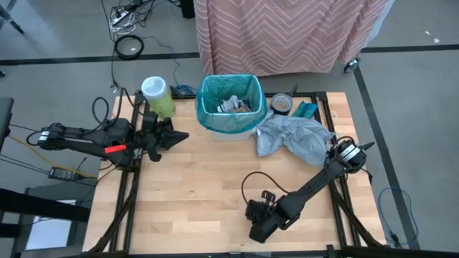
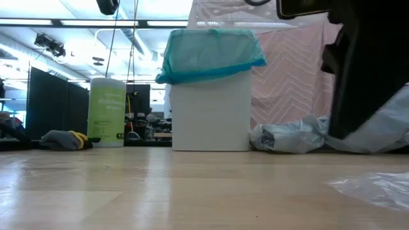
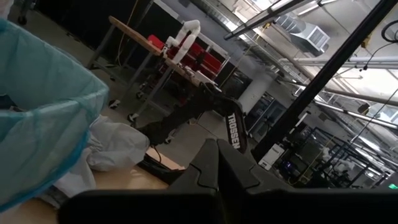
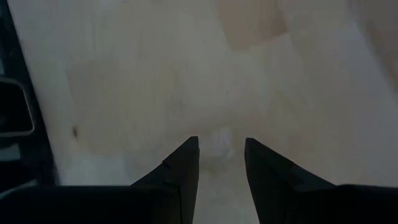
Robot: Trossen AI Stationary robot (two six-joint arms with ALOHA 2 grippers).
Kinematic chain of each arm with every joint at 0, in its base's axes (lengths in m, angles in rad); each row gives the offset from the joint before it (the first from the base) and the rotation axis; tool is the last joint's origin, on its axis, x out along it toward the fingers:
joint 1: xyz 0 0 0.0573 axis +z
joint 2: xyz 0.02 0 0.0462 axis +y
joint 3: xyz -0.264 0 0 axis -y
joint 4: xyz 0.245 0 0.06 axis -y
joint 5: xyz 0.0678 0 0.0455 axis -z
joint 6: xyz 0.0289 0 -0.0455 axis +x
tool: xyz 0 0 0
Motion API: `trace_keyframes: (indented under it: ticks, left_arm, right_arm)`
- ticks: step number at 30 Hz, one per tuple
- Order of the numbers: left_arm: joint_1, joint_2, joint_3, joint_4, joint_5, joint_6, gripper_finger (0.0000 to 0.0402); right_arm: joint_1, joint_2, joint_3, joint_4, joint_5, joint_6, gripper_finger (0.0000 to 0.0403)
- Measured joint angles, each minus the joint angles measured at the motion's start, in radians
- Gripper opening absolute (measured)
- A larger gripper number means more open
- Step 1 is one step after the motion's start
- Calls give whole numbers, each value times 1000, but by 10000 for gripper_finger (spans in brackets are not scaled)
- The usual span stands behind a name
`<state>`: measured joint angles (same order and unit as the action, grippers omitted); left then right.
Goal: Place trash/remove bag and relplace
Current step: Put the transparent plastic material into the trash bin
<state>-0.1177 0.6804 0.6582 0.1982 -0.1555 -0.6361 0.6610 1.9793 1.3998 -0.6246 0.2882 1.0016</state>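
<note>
A white bin (image 1: 228,133) stands at the table's far middle, lined with the teal bag (image 1: 208,107), whose edge is folded over the rim (image 2: 211,54). The trash (image 1: 235,104), pale paper bits, lies inside the bin. My left gripper (image 1: 179,136) hovers shut just left of the bin, pointing toward it; the liner (image 3: 43,124) shows beside it in its wrist view. My right gripper (image 1: 257,228) is low over the table's near edge, pointing steeply down, its fingers (image 4: 222,146) apart over the wood. A faint pale patch shows between the tips; whether they touch it, I cannot tell.
A crumpled pale grey plastic bag (image 1: 294,137) lies right of the bin. A green wipes canister (image 1: 158,97) stands at the far left corner, with a tape roll (image 1: 281,104) and a teal item (image 1: 305,110) at the far right. Clear plastic film (image 2: 374,185) lies near the front.
</note>
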Motion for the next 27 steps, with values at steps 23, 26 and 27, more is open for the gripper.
trace_keyframes:
  ticks: [23, 26, 27]
  left_arm:
    - [0, 0, 0, -10, -101, -35, 6]
    - [0, 0, 0, -10, -108, -52, 6]
    - [0, 0, 0, -10, -109, -53, 6]
  right_arm:
    - [148, 93, -38, 137, 135, 37, 117]
    - [150, 94, -50, 142, 116, 70, 113]
    - [150, 93, -54, 141, 112, 80, 107]
